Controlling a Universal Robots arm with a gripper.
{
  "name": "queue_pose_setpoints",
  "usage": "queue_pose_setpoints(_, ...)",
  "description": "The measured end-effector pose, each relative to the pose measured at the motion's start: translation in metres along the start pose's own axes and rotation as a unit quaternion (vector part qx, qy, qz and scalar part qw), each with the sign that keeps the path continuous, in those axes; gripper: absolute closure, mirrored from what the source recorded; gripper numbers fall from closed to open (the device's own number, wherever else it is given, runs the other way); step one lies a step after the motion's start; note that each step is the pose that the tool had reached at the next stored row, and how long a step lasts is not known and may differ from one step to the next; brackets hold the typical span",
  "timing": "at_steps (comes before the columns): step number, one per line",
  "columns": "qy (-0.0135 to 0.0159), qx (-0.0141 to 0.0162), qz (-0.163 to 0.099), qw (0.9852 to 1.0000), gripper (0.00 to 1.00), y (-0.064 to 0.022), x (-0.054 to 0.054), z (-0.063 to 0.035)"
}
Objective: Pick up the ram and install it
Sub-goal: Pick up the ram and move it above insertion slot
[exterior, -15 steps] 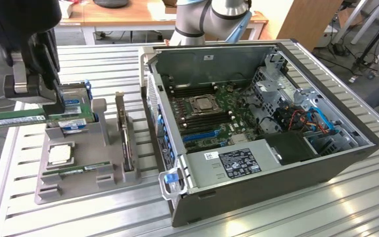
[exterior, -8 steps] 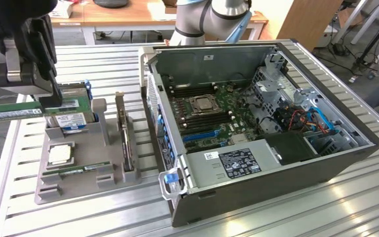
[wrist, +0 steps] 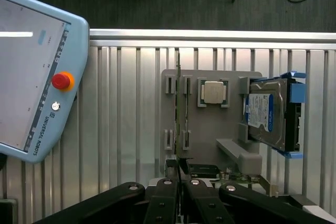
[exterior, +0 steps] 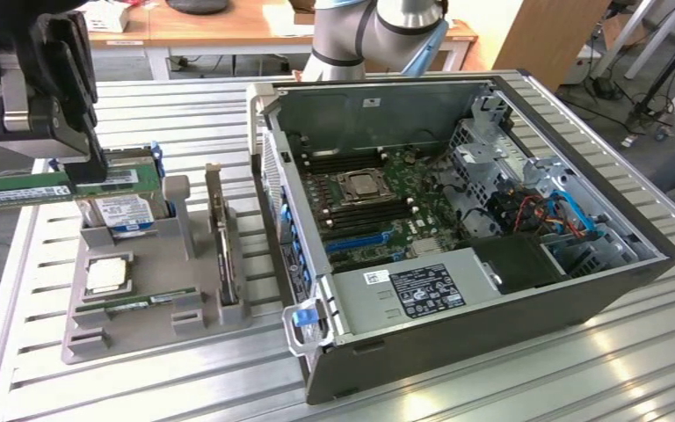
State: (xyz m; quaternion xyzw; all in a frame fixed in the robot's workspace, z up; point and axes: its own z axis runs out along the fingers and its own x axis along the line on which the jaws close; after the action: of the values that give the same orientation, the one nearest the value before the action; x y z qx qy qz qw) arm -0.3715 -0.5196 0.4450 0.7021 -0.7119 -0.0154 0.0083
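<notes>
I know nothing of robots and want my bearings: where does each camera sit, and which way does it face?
Exterior view: off the arm, above the table, looking down at the open computer case and grey parts holder; shows the arm and gripper holding the ram.
Wrist view: on the wrist, facing down onto the holder; gripper fingers show.
Both show the holder, processor, hard drive.
</notes>
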Motion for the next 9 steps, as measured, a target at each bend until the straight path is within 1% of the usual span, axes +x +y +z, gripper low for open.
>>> queue_pose_setpoints(5,0.0001,-0.0001,0.0,1.0,0.88,-0.0003,0.0,-0.0001)
queue_pose_setpoints(9,0.0,0.0,0.0,1.0,0.88,-0.0034,-0.0001,-0.0002)
